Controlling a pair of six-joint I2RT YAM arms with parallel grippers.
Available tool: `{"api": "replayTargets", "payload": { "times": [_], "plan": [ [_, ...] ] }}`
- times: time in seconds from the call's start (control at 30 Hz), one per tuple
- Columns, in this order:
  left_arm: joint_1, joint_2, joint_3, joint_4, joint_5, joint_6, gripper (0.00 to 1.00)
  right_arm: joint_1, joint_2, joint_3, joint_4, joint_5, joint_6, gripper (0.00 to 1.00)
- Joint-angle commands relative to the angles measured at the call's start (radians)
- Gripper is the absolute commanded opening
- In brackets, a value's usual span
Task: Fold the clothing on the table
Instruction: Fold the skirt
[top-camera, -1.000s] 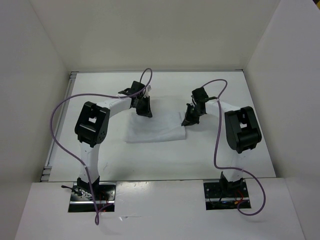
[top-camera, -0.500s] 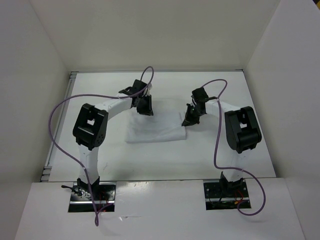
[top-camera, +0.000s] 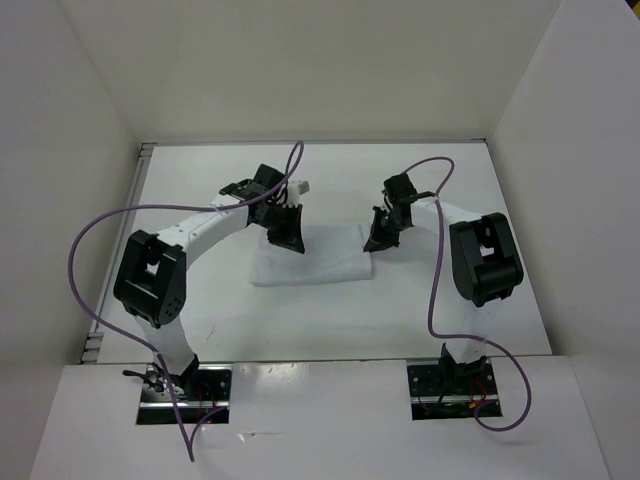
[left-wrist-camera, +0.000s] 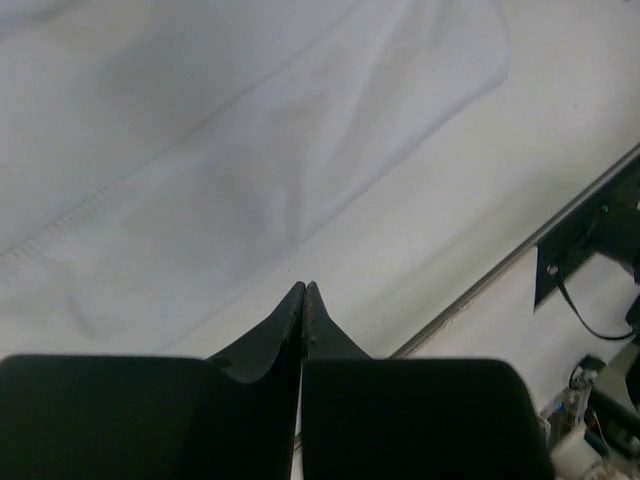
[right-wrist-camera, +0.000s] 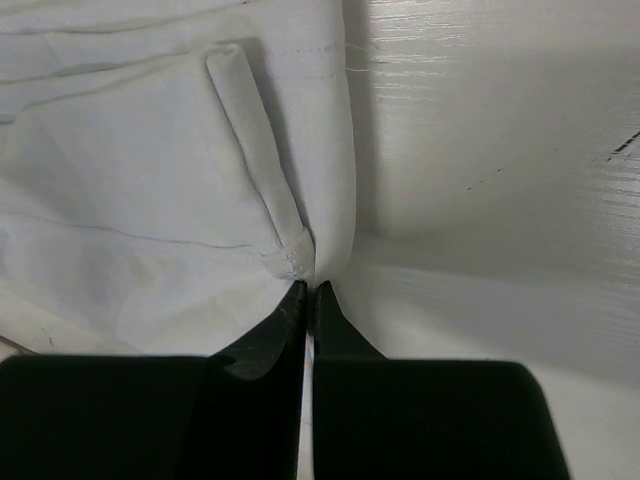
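Though the closed, empty left gripper (top-camera: 288, 243) hides some clothing (top-camera: 320, 263), the right gripper (right-wrist-camera: 308, 288) seemingly pinches its edge.

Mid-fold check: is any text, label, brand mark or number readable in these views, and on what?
No readable text in any view.
The clothing: plain white, only stitched seams show, no tag or print.
The left base plate and right base plate: wiring and small parts, too small to read any marking.

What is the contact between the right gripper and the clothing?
Touching. Right wrist view: the right gripper has its closed tips pinching the clothing at its hem.
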Motion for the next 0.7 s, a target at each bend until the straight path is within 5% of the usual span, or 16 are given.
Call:
{"api": "replayTargets", "payload": {
  "times": [0.0, 0.67],
  "plan": [
    [-0.001, 0.040, -0.022, -0.081, 0.107, 0.086, 0.00, -0.006, -0.036, 0.049, -0.026, -0.005, -0.017, 0.00],
    [-0.050, 0.285, -0.031, -0.011, 0.236, 0.083, 0.00, -0.006, -0.036, 0.068, -0.035, -0.005, -0.026, 0.00]
  ]
}}
